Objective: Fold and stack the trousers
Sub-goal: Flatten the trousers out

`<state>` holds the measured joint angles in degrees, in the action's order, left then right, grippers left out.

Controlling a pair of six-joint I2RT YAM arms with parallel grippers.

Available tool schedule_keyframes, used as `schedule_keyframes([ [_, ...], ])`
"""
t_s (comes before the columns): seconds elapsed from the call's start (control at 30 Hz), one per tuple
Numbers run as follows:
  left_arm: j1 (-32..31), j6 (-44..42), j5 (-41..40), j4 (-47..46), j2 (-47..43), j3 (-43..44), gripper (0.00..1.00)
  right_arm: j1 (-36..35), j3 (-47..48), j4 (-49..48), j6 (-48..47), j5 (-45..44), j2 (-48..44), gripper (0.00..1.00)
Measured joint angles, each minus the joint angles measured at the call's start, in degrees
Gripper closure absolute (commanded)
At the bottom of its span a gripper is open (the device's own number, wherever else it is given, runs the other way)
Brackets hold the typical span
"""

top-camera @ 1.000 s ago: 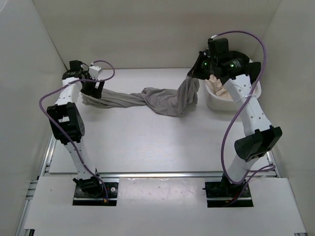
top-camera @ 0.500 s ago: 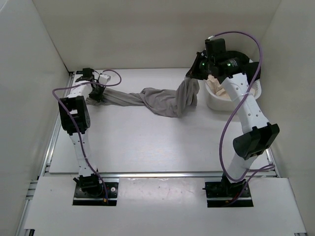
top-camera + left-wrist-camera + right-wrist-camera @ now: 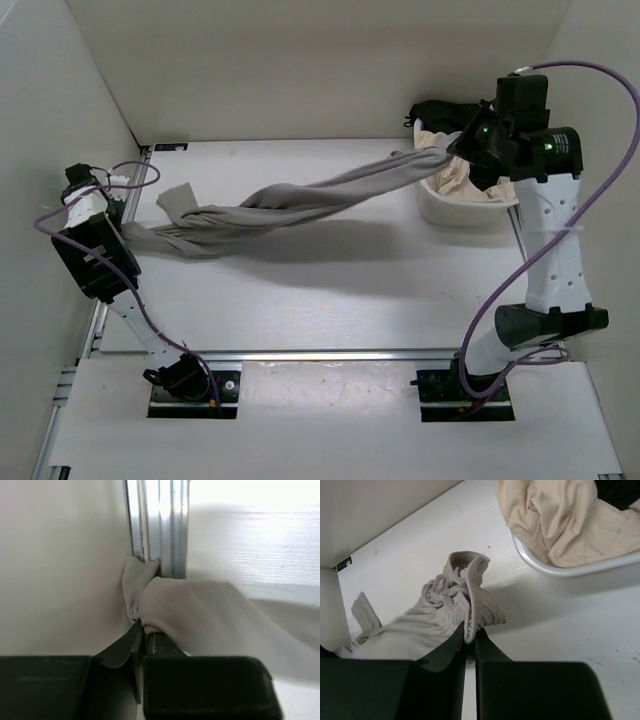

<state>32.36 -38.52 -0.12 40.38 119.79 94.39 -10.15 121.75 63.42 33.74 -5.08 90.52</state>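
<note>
The grey trousers [image 3: 290,203] hang as one twisted rope across the back of the table, from far left to upper right, lifted off the table along much of their length. My left gripper [image 3: 122,232] is shut on their left end beside the table's left rail; in the left wrist view the ribbed fabric [image 3: 200,610] bulges out of the closed jaws [image 3: 142,630]. My right gripper [image 3: 458,152] is shut on the other end, held high next to the basket. In the right wrist view a bunched hem [image 3: 465,597] is pinched between those jaws [image 3: 470,632].
A white basket [image 3: 450,210] stands at the back right holding a beige garment [image 3: 470,180], with a black garment [image 3: 440,108] behind it. An aluminium rail [image 3: 160,525] and the left wall run close by my left gripper. The basket rim [image 3: 555,569] lies just right of my right gripper.
My left gripper closed on the trousers' left end and pulled it out to the left edge. My right arm rose and swung right over the basket, stretching the trousers taut.
</note>
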Motion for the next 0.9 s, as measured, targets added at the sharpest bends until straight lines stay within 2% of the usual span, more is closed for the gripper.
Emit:
schedule_keyframes([
  [0.2, -1.79, -2.75, -1.81, 2.16, 1.36, 0.26, 0.86, 0.42, -4.04, 4.66, 0.63, -0.70, -3.72, 1.00],
  [0.3, -2.01, -3.50, -0.98, 3.17, 1.16, -0.48, 0.86, 0.55, -12.61, 3.91, 0.96, 1.03, -4.87, 1.00],
  [0.4, -1.84, -4.66, -0.46, 2.91, -1.38, -4.66, 0.70, 0.48, -25.14, 2.73, 1.40, 2.27, -6.60, 1.00],
  [0.47, -1.73, -6.19, -0.02, 3.45, -5.16, -9.55, 0.52, 0.39, -34.45, 2.71, 1.77, 2.40, -8.28, 1.00],
  [0.6, -1.22, -10.25, 2.05, 6.88, -14.05, -15.89, 0.26, 0.39, -49.64, 3.43, 2.29, 1.55, -13.94, 1.00],
  [0.77, -1.11, -11.21, 8.41, 9.09, -20.50, -13.66, 0.17, 0.39, -58.25, 2.60, 2.32, -1.03, -21.79, 1.00],
  [0.83, -2.43, -9.11, 10.88, 9.88, -19.19, -8.57, 0.15, 0.39, -60.74, 1.09, 2.12, -1.77, -22.99, 1.00],
  [0.87, -3.48, -7.65, 12.22, 9.81, -17.49, -5.09, 0.08, 0.39, -61.75, 0.26, 1.95, -2.05, -23.04, 1.00],
  [0.9, -4.66, -5.44, 13.68, 9.57, -15.08, -1.20, 0.07, 0.46, -62.90, -0.87, 1.79, -2.27, -22.97, 1.00],
])
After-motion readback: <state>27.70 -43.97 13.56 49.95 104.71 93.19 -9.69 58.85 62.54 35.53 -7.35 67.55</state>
